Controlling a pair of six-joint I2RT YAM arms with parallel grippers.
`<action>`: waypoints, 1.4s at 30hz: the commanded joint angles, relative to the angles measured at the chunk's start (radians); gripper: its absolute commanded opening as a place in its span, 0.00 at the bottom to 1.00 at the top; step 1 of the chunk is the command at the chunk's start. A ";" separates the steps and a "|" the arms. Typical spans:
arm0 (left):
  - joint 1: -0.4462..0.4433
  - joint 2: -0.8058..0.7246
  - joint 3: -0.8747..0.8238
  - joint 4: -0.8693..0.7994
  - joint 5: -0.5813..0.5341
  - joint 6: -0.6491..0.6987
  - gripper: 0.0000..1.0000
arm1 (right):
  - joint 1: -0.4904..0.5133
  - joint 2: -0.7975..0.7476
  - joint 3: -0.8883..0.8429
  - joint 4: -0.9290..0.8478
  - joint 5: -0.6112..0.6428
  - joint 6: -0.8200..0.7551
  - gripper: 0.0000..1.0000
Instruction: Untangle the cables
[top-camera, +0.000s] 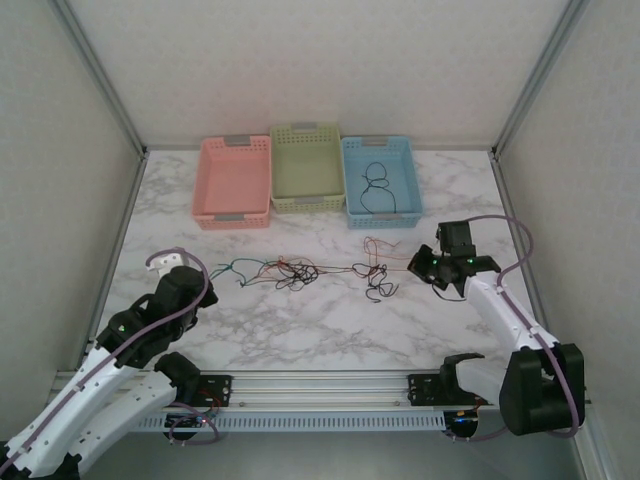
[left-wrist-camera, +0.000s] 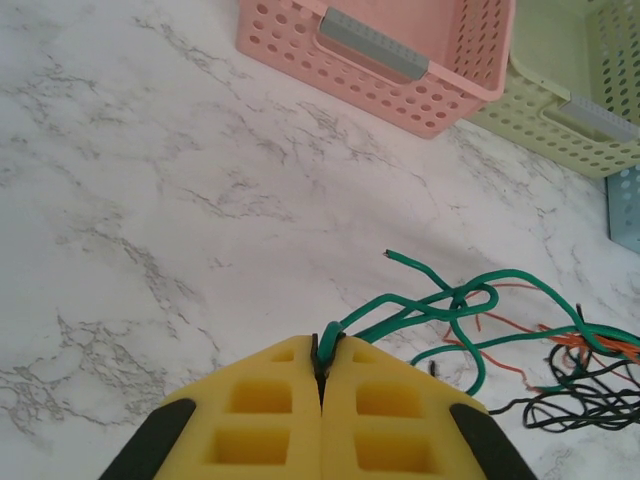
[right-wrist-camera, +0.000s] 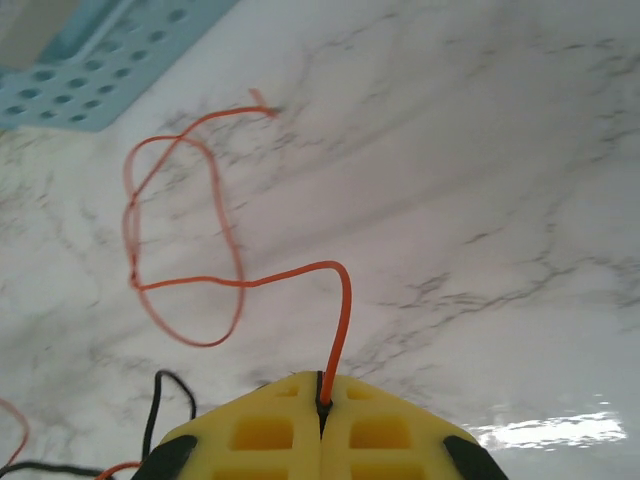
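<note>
Left wrist camera: left gripper (left-wrist-camera: 322, 358) pinched tight on the green cable (left-wrist-camera: 470, 300), right at its tips. Right gripper (right-wrist-camera: 322, 388) likewise clamped, on the red-orange cable (right-wrist-camera: 235, 283). Between the two arms the tangle (top-camera: 290, 272) of cables sprawls across the marble table (top-camera: 300, 330); one black cable (top-camera: 378, 188) lies coiled inside the blue basket (top-camera: 382, 219)

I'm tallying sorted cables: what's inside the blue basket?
A black cable lies looped on the floor of the blue basket. I see nothing else in it; its near wall hides a thin strip of floor.
</note>
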 joint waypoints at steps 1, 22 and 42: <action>0.013 -0.017 0.032 -0.062 -0.100 -0.033 0.00 | -0.063 0.034 -0.037 -0.019 0.137 -0.038 0.00; 0.013 0.098 0.003 0.140 0.220 0.073 0.05 | 0.067 -0.060 -0.043 0.236 -0.346 -0.027 0.00; -0.099 0.472 0.094 0.253 0.308 0.131 0.53 | 0.223 -0.076 0.055 0.175 -0.284 -0.078 0.00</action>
